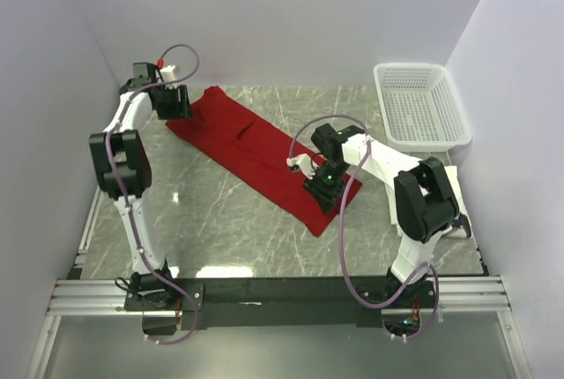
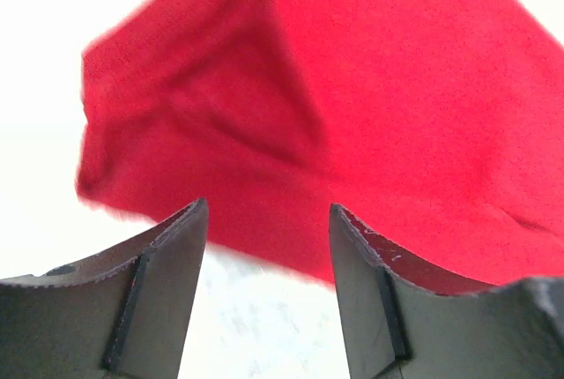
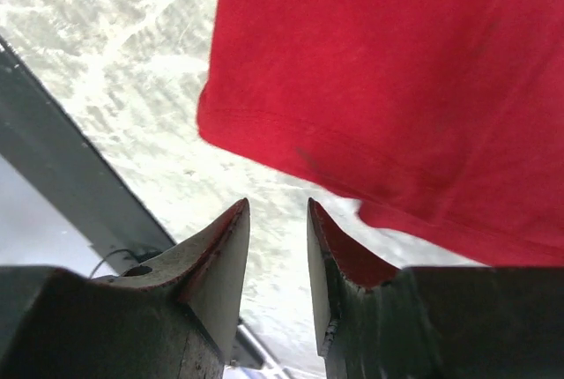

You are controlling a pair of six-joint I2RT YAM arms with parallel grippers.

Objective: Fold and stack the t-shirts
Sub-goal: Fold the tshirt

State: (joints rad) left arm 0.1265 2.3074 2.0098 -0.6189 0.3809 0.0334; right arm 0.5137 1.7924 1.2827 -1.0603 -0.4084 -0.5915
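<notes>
Top external view: on the table (image 1: 238, 220) lies the red t-shirt (image 1: 256, 154), a long slanted strip. The left gripper (image 1: 176, 107) is at its far end, the right gripper (image 1: 324, 190) at its near end. Both have fingers (image 3: 220, 256) apart, holding nothing. Grabbing just one layer could pull the fold open.

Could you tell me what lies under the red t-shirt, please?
The bright red fabric t-shirt lies on the grey marbled table; anything beneath the cloth is covered and cannot be seen.
</notes>
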